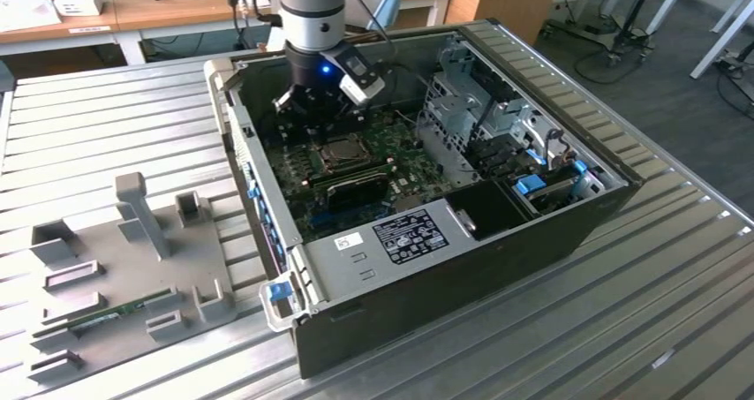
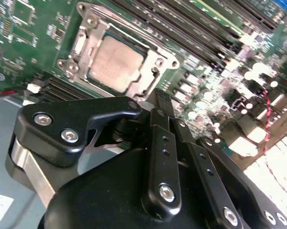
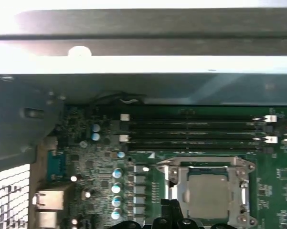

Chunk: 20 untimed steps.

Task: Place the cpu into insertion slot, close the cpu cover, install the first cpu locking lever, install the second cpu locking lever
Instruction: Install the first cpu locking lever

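cpu [image 2: 115, 63] seated; case [image 1: 471, 294] on ribbed table [image 1: 106, 109]; wooden desks [image 1: 177, 7] behind

The small flat square silver-bronze metal chip [image 2: 117, 64] is sitting level in the square black socket [image 2: 142, 87]. The thin silvery metal frame plate [image 2: 81, 45] is lying flat over both, with the chip's top showing through its square window.
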{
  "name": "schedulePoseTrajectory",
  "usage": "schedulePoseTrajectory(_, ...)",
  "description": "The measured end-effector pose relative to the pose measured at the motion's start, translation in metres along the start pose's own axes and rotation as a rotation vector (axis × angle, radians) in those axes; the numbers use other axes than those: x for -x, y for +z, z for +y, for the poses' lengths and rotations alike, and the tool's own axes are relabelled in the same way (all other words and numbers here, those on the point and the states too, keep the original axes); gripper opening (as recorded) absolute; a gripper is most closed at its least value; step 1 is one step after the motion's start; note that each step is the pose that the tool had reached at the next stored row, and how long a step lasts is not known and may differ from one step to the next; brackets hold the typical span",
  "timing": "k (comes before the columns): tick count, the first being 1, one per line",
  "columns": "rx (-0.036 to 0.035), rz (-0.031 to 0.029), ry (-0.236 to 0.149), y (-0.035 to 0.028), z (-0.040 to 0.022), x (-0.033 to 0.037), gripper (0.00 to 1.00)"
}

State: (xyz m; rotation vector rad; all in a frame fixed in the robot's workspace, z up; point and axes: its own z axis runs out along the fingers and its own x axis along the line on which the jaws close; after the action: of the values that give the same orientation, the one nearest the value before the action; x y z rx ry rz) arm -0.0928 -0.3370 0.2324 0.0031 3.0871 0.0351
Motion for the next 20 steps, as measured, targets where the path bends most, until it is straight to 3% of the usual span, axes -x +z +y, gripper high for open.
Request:
schedulePoseTrajectory(7,0.0,-0.0046,0.0,-0.0007,-0.0001,-0.0121,0.11)
schedulePoseTrajectory(20,-0.0001,-0.0048,0.0,-0.0012,-0.0001,-0.0133,0.11)
